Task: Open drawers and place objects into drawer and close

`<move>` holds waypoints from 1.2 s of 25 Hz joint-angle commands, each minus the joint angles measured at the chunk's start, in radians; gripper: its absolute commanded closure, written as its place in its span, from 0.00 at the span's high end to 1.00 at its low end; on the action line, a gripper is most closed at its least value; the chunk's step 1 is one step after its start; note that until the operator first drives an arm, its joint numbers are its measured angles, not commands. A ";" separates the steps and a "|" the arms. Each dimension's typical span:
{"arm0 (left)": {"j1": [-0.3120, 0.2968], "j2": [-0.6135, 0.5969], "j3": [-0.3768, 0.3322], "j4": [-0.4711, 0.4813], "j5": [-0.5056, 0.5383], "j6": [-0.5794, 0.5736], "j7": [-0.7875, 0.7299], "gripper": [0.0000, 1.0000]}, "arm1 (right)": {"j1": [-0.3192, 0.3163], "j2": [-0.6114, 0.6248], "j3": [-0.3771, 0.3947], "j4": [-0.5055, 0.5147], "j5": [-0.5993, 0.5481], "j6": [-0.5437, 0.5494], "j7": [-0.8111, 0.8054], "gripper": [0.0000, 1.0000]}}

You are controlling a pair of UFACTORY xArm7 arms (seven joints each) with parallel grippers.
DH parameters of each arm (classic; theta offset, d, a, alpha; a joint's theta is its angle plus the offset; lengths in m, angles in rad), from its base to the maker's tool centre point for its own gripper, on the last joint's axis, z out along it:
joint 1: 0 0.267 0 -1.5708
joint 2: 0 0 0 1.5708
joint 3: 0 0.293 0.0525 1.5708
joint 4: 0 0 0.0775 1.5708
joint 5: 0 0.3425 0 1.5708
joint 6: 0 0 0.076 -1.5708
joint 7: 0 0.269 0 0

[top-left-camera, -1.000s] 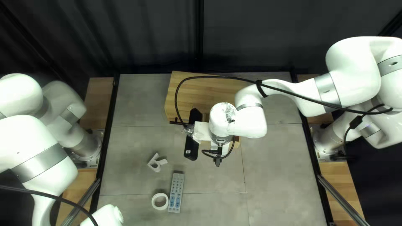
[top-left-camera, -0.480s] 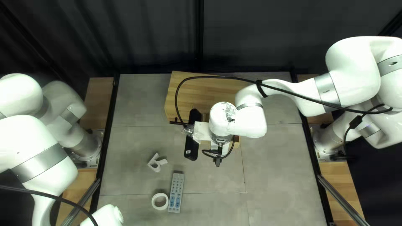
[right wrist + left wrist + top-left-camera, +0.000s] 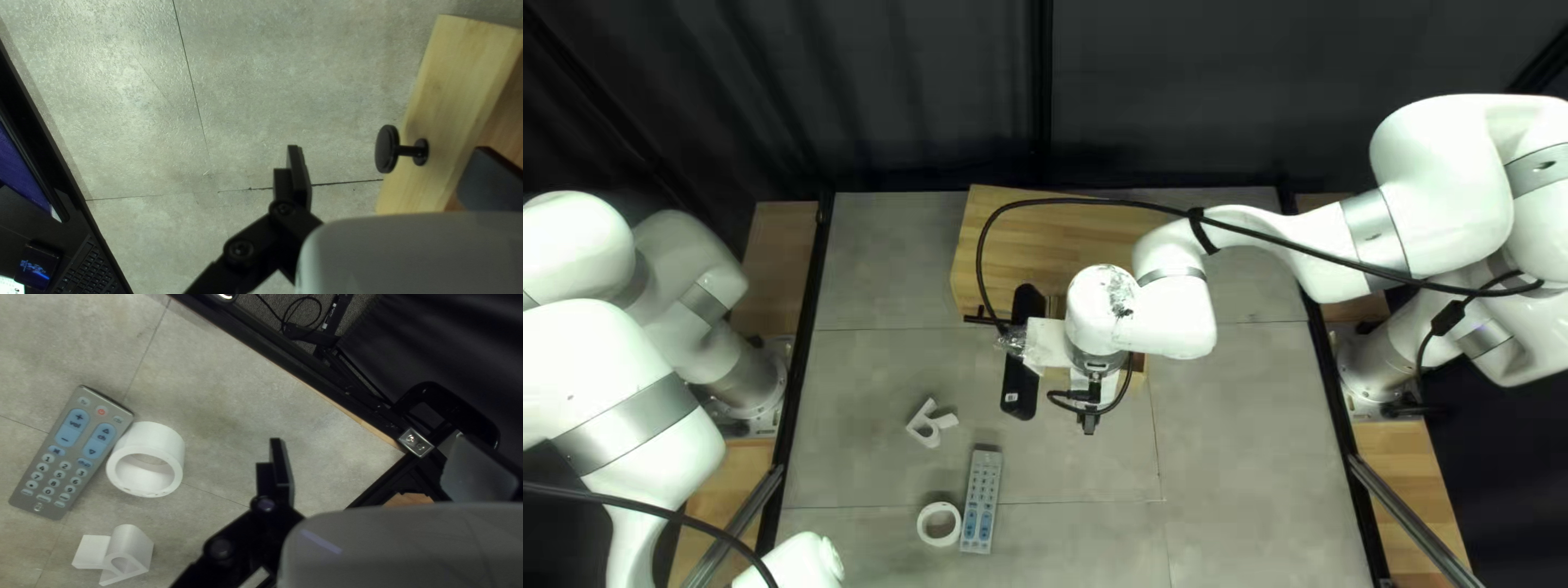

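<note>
Pale wood drawer front (image 3: 455, 98) looks pulled out from the cabinet (image 3: 1067, 229) at the bench's (image 3: 1252, 457) far edge; the right gripper (image 3: 389, 155), fingers apart, should rise straight to clear the knob (image 3: 387, 148). The left gripper (image 3: 370, 443), also open, can then take the remote (image 3: 68, 457), ring (image 3: 163, 436) or bracket (image 3: 131, 547) toward the near-left corner.

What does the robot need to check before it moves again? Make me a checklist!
1. Left fingers open, ready to grab: ok.
2. Right fingers open: ok.
3. Right fingers gripping the drawer's black knob: not ok, they aren't squeezing it.
4. Remote, white ring and bent white piece easy for the left wrist camera to see: ok.
5. Those three things in the drawer: not ok, they're outside.
6. Drawer open wide enough: cannot tell, the right arm hides much of it.
</note>
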 commanded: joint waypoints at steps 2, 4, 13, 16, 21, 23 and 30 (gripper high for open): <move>0.000 0.000 0.000 0.000 0.000 0.000 0.000 1.00 | -0.001 0.003 0.001 0.012 0.002 0.007 -0.003 1.00; 0.000 0.000 0.000 0.000 0.000 0.000 0.000 1.00 | -0.001 0.003 0.002 0.012 0.002 0.007 -0.004 1.00; 0.000 0.000 0.000 0.000 0.000 0.000 0.000 1.00 | 0.012 -0.033 0.000 0.032 -0.045 0.066 -0.005 1.00; 0.000 0.000 0.000 0.000 0.000 0.000 0.000 1.00 | 0.016 -0.067 -0.005 0.064 -0.108 0.153 -0.023 1.00; 0.000 0.000 0.000 0.000 0.000 0.000 0.000 1.00 | 0.012 -0.094 -0.010 0.126 -0.197 0.309 -0.112 1.00; 0.000 0.000 0.000 0.000 0.000 0.000 0.000 1.00 | 0.019 -0.115 -0.005 0.128 -0.225 0.347 -0.153 1.00; 0.000 0.000 0.000 0.000 0.000 0.000 0.000 1.00 | 0.046 -0.278 0.023 -0.035 -0.288 0.317 -0.398 1.00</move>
